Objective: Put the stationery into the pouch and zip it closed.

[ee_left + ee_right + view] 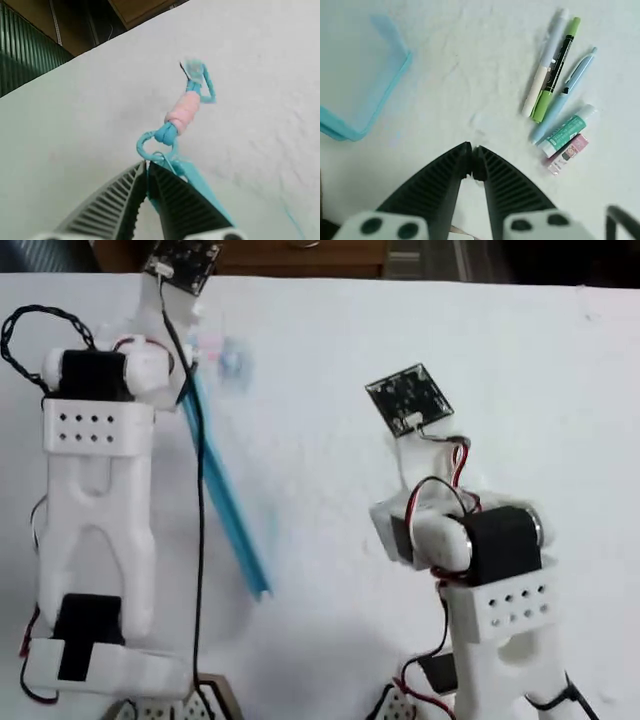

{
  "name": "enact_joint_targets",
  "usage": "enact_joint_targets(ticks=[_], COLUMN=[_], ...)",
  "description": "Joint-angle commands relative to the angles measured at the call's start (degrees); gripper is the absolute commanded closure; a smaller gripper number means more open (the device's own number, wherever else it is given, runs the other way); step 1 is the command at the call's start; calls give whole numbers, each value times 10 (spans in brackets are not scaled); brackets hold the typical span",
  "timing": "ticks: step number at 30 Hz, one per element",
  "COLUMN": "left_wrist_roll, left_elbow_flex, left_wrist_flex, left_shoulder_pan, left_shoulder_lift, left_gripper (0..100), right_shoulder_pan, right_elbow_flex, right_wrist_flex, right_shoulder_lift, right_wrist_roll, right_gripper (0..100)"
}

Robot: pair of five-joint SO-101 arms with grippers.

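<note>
1. Stationery (546, 95) lies clustered on the white table (470, 60): three pens (559, 62) side by side, with a green-and-white tube (566, 131) and a small pink eraser (568, 151) just beside them.
2. Clear pouch (355, 75) with teal edging sits well apart from that cluster.
3. Left gripper (147, 167) is clamped on the pouch's teal corner.
4. Right gripper (472, 160) hangs over bare table, jaws together, holding nothing.
</note>
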Motion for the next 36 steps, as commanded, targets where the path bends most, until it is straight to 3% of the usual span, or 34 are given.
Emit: enact_joint_targets(ticks=[1, 7, 12, 18, 22, 25, 36], left_wrist_roll=[4, 0, 0, 3, 3, 4, 4], left_elbow_flex=[18, 18, 23, 23, 21, 19, 20], left_wrist_flex=[68, 106, 132, 150, 141, 142, 142], left_shoulder_pan=[43, 44, 52, 70, 59, 62, 58], left_shoulder_lift=[71, 22, -64, -102, -76, -66, -65], left_gripper=[977, 977, 977, 978, 978, 978, 978], right_shoulder_pan=[7, -53, -136, -195, -249, -276, -407], right_elbow_flex=[-4, -3, -1, -26, -104, -101, 113], right_wrist_flex=[-49, -164, -227, -186, -71, -63, -306], right_shoulder_lift=[-9, -7, 33, 83, 31, -12, -112], right_wrist_roll=[-60, -189, -324, -309, -239, -238, -238], right_gripper=[967, 759, 756, 774, 717, 661, 645])
